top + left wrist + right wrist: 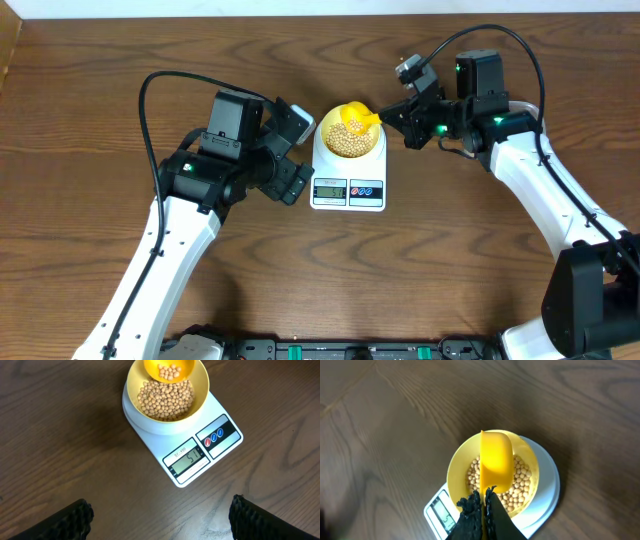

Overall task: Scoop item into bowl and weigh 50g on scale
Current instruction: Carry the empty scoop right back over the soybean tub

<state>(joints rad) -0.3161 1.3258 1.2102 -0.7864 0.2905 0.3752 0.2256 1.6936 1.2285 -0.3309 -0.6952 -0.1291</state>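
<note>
Most beans [165, 402] sit in the bowl [201, 389] atop the scale [156, 442]; a few lie in the scoop [496, 455] clenched by the right hand [483, 502] above it. Left hand [298, 152] hangs released beside the scale. Tipping more risks overshoot: the display [186, 459] already seems at target.

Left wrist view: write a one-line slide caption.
Yellow scoop with a few beans poised over the bean-filled bowl on the white scale.
</note>
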